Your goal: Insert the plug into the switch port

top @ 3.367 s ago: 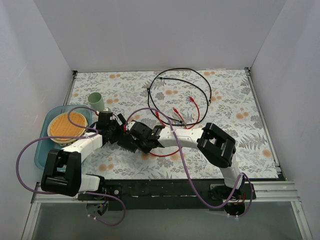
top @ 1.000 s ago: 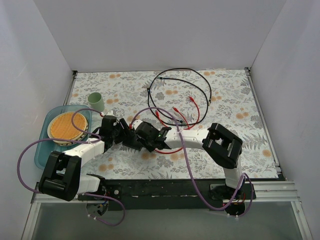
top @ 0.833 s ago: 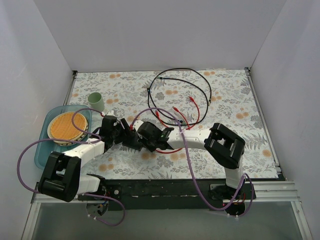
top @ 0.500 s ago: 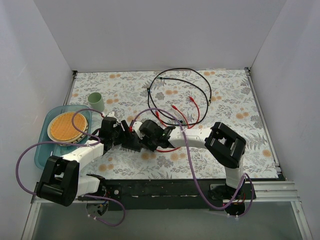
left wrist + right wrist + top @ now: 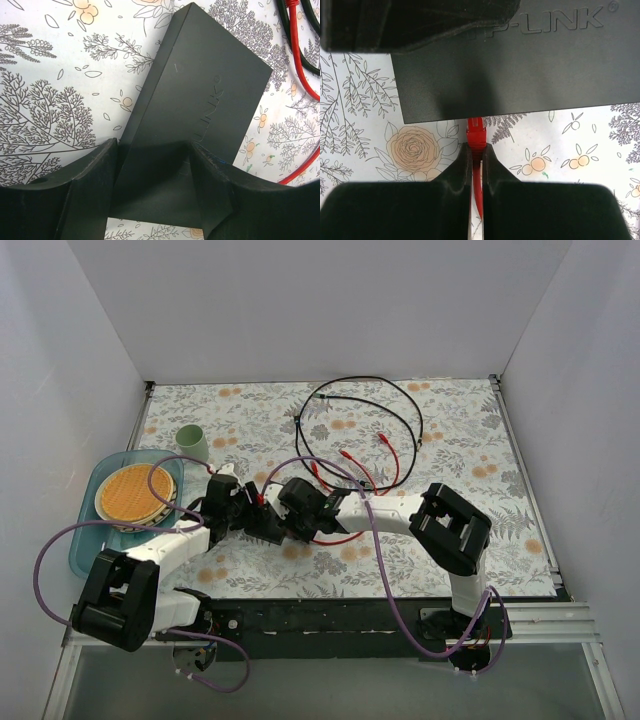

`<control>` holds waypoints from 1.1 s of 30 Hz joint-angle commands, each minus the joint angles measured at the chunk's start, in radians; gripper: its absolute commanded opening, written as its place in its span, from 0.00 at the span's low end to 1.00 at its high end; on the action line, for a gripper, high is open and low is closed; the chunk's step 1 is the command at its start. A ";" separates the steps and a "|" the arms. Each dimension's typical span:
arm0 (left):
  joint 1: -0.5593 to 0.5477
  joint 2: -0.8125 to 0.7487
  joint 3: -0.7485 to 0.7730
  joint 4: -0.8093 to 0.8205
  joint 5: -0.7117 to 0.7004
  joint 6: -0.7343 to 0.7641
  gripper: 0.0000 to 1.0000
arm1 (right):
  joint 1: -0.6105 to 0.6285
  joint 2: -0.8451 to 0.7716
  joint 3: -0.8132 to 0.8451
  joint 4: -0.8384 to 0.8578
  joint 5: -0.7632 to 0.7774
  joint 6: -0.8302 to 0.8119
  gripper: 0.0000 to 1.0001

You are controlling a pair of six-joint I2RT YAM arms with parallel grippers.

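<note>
The switch point(image 5: 200, 95) is a flat matte-black box lying on the floral table. My left gripper point(image 5: 152, 146) straddles its near end, one finger against each long side, holding it. In the right wrist view the switch point(image 5: 520, 75) fills the top, and my right gripper point(image 5: 476, 148) is shut on a red plug point(image 5: 476, 131). The plug's tip reaches the switch's near edge and goes under its rim; the sockets are hidden. From above, the left gripper point(image 5: 240, 512) and the right gripper point(image 5: 297, 512) meet at the switch point(image 5: 268, 527).
A teal tray point(image 5: 78, 540) with a round tan plate point(image 5: 133, 492) sits at the left edge, with a pale green cup point(image 5: 192, 444) behind it. A black cable loop point(image 5: 400, 408) and red cable point(image 5: 397, 468) lie behind the right arm. White walls enclose the table.
The left gripper has shifted slightly toward the bases and to the right. The right gripper has stayed shut on the plug at the switch's edge.
</note>
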 commanded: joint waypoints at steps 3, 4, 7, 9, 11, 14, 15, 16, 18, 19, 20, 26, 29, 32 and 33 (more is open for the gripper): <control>-0.184 -0.006 -0.012 0.002 0.592 -0.166 0.46 | 0.049 0.071 0.123 0.470 -0.147 0.041 0.01; -0.191 -0.011 -0.012 0.002 0.594 -0.169 0.45 | 0.049 0.072 0.131 0.467 -0.144 0.047 0.01; -0.200 -0.019 -0.017 0.008 0.599 -0.192 0.41 | 0.049 0.076 0.154 0.456 -0.113 0.055 0.01; -0.211 -0.022 -0.022 0.019 0.606 -0.205 0.38 | 0.049 0.076 0.157 0.459 -0.088 0.085 0.01; -0.215 -0.020 -0.023 0.025 0.625 -0.225 0.36 | 0.050 0.074 0.157 0.469 -0.076 0.098 0.01; -0.227 -0.014 -0.026 0.023 0.637 -0.243 0.33 | 0.049 0.068 0.149 0.481 -0.059 0.107 0.01; -0.229 -0.014 -0.028 0.051 0.642 -0.248 0.33 | 0.049 0.062 0.143 0.489 -0.053 0.110 0.01; -0.232 -0.011 -0.034 0.054 0.648 -0.251 0.32 | 0.049 0.056 0.125 0.501 -0.053 0.114 0.01; -0.232 -0.011 -0.041 0.059 0.643 -0.257 0.32 | 0.049 0.042 0.111 0.519 -0.050 0.121 0.01; -0.232 -0.015 -0.046 0.060 0.635 -0.260 0.32 | 0.049 0.037 0.102 0.525 -0.050 0.122 0.01; -0.232 -0.020 -0.051 0.060 0.623 -0.263 0.32 | 0.049 0.033 0.085 0.528 -0.051 0.122 0.01; -0.232 -0.051 -0.026 -0.036 0.481 -0.260 0.36 | 0.049 -0.024 -0.015 0.542 -0.073 0.124 0.04; -0.229 -0.060 0.000 -0.094 0.384 -0.255 0.36 | 0.049 -0.053 -0.078 0.541 -0.078 0.131 0.19; -0.226 -0.071 0.014 -0.134 0.313 -0.263 0.38 | 0.049 -0.076 -0.133 0.541 -0.076 0.142 0.25; -0.224 -0.074 0.015 -0.147 0.297 -0.266 0.39 | 0.049 -0.084 -0.142 0.536 -0.078 0.142 0.26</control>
